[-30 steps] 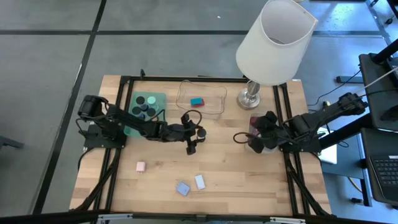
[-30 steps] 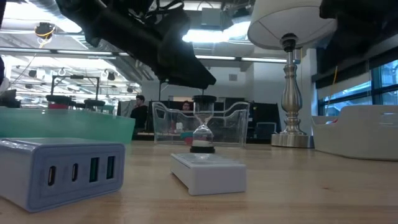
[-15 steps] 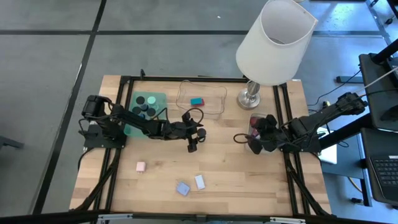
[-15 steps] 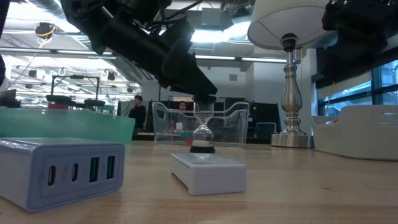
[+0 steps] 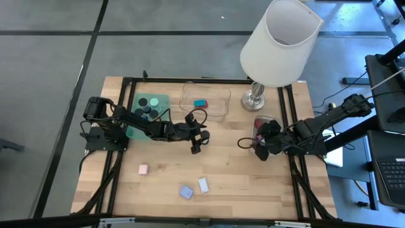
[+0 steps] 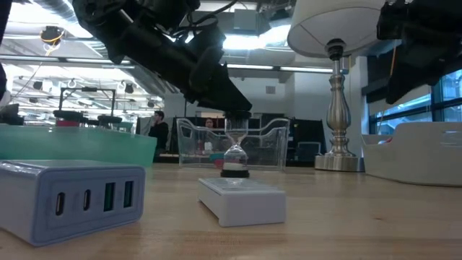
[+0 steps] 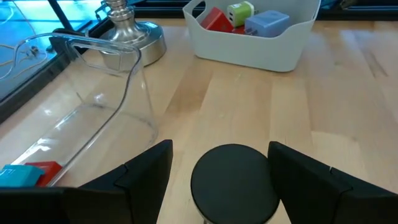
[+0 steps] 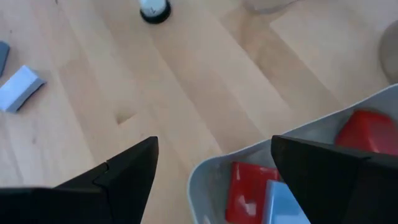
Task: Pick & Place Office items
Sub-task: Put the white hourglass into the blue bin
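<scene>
A small hourglass with black caps [image 6: 234, 155] stands upright on the table. In the left wrist view its round black top [image 7: 233, 183] sits between my left gripper's [image 7: 221, 149] open fingers, with a gap on the left only. My left gripper [image 5: 199, 142] is mid-table, in front of the clear tray [image 5: 204, 100], which holds a red and a teal block [image 5: 200, 102]. My right gripper [image 5: 261, 147] is open above the near rim of the white tray [image 8: 249, 155], where red and blue blocks [image 8: 245, 186] lie. Hourglasses with black caps stand in the green tray.
The big white lamp [image 5: 278, 44] stands at the far right, its base [image 5: 254, 99] beside the clear tray. A pink block [image 5: 143, 169] and two light-blue pieces [image 5: 186, 191] [image 5: 203, 184] lie near the table's near edge. A multi-port charger [image 6: 72, 195] sits close in the low view.
My left gripper has come down toward the hourglass, and its fingers now stand around the black top. My right arm has come down a little over the white tray.
</scene>
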Action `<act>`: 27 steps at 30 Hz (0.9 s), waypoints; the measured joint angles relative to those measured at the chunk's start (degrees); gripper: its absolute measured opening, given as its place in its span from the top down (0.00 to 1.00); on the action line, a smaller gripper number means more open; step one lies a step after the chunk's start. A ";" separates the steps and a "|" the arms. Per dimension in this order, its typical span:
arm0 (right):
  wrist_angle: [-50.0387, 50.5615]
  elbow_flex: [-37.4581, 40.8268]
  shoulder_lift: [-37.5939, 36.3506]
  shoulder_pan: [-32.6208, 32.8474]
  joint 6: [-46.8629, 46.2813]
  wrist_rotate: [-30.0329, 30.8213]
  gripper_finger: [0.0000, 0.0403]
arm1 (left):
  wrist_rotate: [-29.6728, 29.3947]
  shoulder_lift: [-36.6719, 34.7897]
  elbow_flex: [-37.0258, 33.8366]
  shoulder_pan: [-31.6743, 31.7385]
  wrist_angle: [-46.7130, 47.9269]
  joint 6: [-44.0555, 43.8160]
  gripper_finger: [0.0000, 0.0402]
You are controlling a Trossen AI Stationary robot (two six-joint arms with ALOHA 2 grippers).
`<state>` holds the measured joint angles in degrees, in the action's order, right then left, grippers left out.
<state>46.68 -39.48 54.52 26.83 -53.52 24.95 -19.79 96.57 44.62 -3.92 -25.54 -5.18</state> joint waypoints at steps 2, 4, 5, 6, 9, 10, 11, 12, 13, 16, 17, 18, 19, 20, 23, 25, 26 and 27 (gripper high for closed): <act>0.00 0.00 0.01 0.00 -0.02 -0.85 0.22 | 0.75 -0.01 0.00 0.00 0.00 -0.01 0.35; -0.01 0.00 0.02 0.00 0.00 -1.45 0.22 | 2.30 -0.01 0.00 0.00 0.02 -0.47 0.35; -0.01 0.00 0.02 0.00 -0.02 -1.96 0.22 | 2.96 -0.01 0.00 -0.02 0.02 -0.76 0.35; 0.00 0.00 0.02 0.00 -0.01 -2.07 0.22 | 3.42 -0.01 0.00 -0.04 0.06 -0.87 0.35; 0.00 0.00 0.02 0.00 0.00 -2.08 0.22 | 3.25 -0.01 0.00 -0.02 0.99 -0.59 0.35; -0.02 0.00 0.02 0.00 0.00 -2.06 0.22 | 3.04 -0.01 0.00 -0.02 1.05 -0.56 0.35; 0.00 0.00 0.02 0.00 0.00 -2.06 0.22 | 2.91 -0.01 0.00 -0.02 0.99 -0.55 0.35; -0.01 0.00 0.02 0.00 0.00 -2.06 0.22 | 2.88 -0.01 0.00 -0.02 0.94 -0.56 0.35; -0.01 0.00 0.02 0.00 0.00 -2.06 0.22 | 2.88 -0.01 0.00 -0.04 0.96 -0.56 0.35; -0.01 0.00 0.02 0.00 0.00 -2.05 0.22 | 3.06 -0.01 0.00 -0.04 0.96 -0.47 0.35; -0.02 0.00 0.02 0.00 0.00 -2.06 0.22 | 2.95 -0.01 0.00 -0.04 0.96 -0.23 0.35; -0.02 0.00 0.02 0.00 0.00 -2.04 0.22 | 2.86 -0.01 0.00 -0.07 0.96 0.18 0.35; -0.02 0.00 0.02 0.00 0.00 -2.04 0.22 | 2.82 -0.01 0.00 -0.09 0.94 0.66 0.34; -0.01 0.00 0.02 0.00 0.00 -2.04 0.22 | 2.82 -0.01 0.00 -0.09 0.94 1.04 0.33; 0.00 0.00 0.02 0.00 0.00 -2.04 0.22 | 2.85 -0.01 0.00 -0.09 0.90 1.44 0.29; -0.02 0.00 0.02 0.00 0.00 -2.02 0.22 | 2.84 -0.01 0.00 -0.09 0.90 1.49 0.25; -0.02 0.00 0.02 0.00 0.00 -2.02 0.22 | 2.79 -0.01 0.00 -0.09 0.90 1.49 0.24; -0.02 0.00 0.02 0.00 0.00 -2.00 0.22 | 2.47 -0.01 0.00 -0.09 0.90 1.49 0.22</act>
<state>46.66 -39.48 54.54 26.83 -53.52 22.96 -17.32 96.55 44.62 -4.01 -24.64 -3.68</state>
